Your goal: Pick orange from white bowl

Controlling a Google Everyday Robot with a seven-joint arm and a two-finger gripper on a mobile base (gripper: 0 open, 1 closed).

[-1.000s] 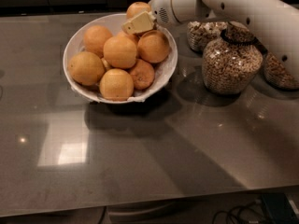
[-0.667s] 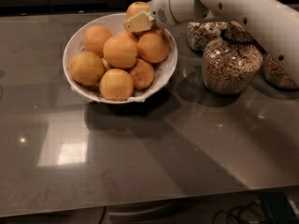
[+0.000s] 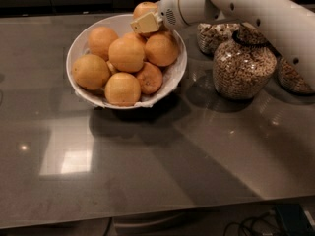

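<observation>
The white bowl (image 3: 176,75) stands on the table at the upper left of centre, with several yellow-orange oranges heaped in it. My gripper (image 3: 146,19) reaches in from the upper right on a white arm, over the bowl's back rim. One cream finger (image 3: 145,23) lies across the front of the rearmost orange (image 3: 144,8), which sits higher than the others. The other finger is hidden behind that orange. The gripper appears shut on it. A smaller, darker orange (image 3: 150,77) lies at the front right of the heap.
Three glass jars of cereal stand to the right of the bowl: a large one (image 3: 243,68), one behind it (image 3: 212,36), and one at the right edge (image 3: 294,77). The grey glossy table (image 3: 147,166) runs to the front edge.
The gripper and the rear orange have shifted very slightly up and left. The bowl and the other oranges have not moved.
</observation>
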